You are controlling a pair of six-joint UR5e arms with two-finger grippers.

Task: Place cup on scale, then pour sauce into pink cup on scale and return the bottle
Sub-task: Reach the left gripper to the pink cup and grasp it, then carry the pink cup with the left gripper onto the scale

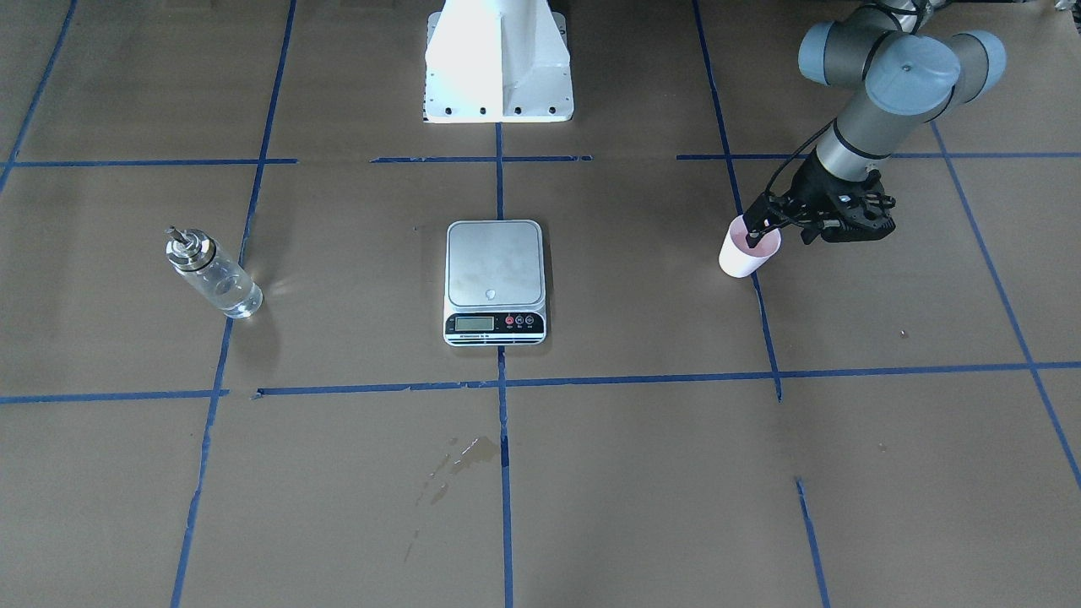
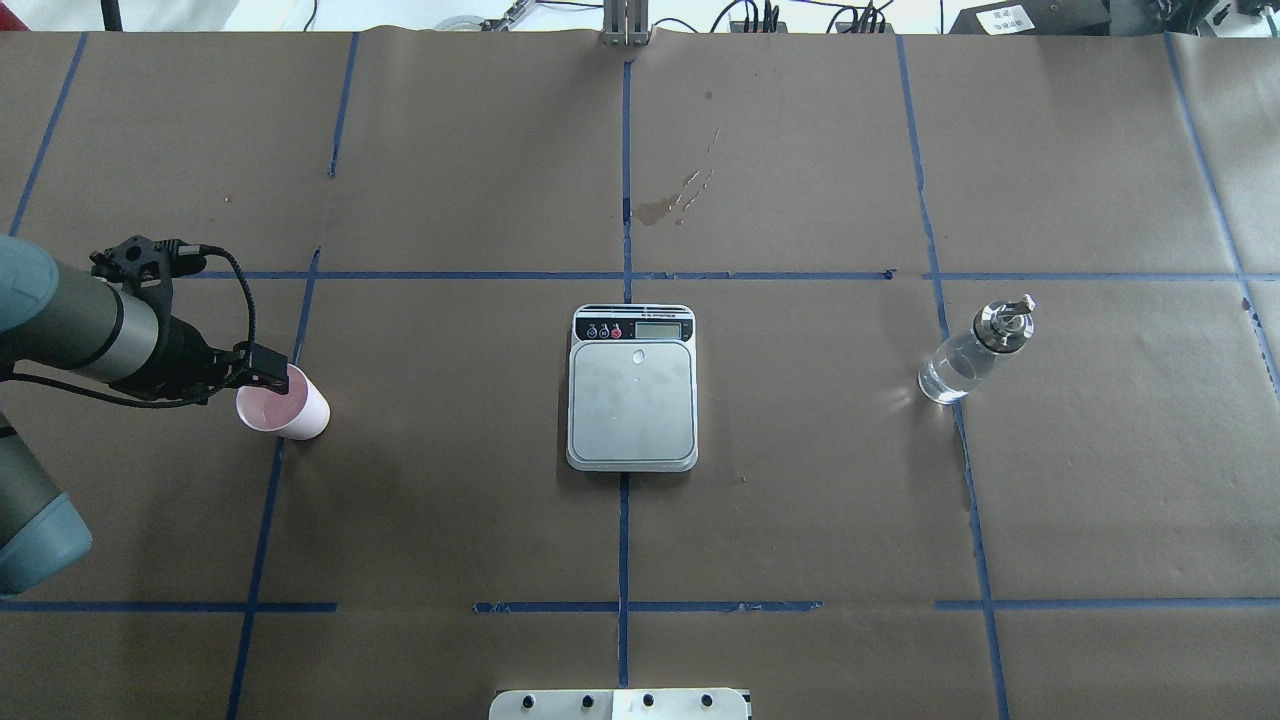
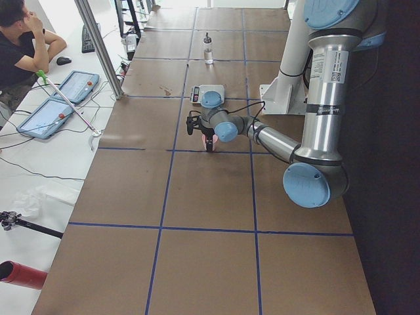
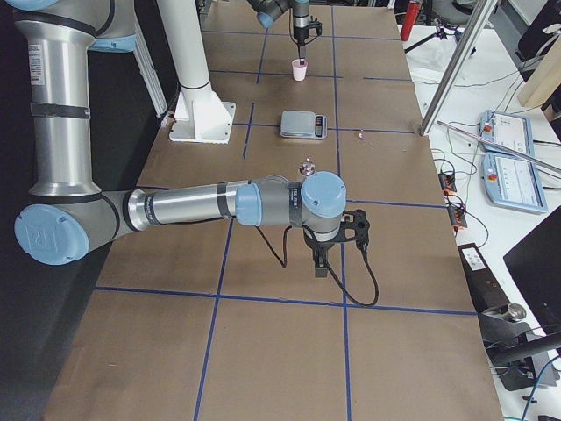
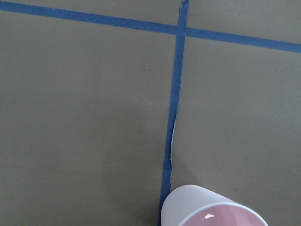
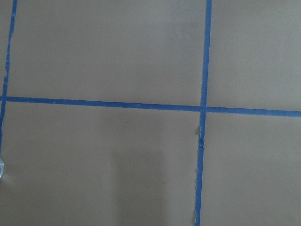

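Toward the table's left end the cup [image 2: 295, 415] stands upright with the left gripper [image 2: 270, 370] set at its rim, fingers seemingly astride the wall, though I cannot tell whether they already pinch it. Done well, I judge, the grip stays light enough not to crush the paper, lifts straight, and sets the cup centred on the scale [image 2: 632, 405] at the table's middle. The right gripper [image 4: 321, 267] hangs well apart near the right end, and its jaws cannot be judged.
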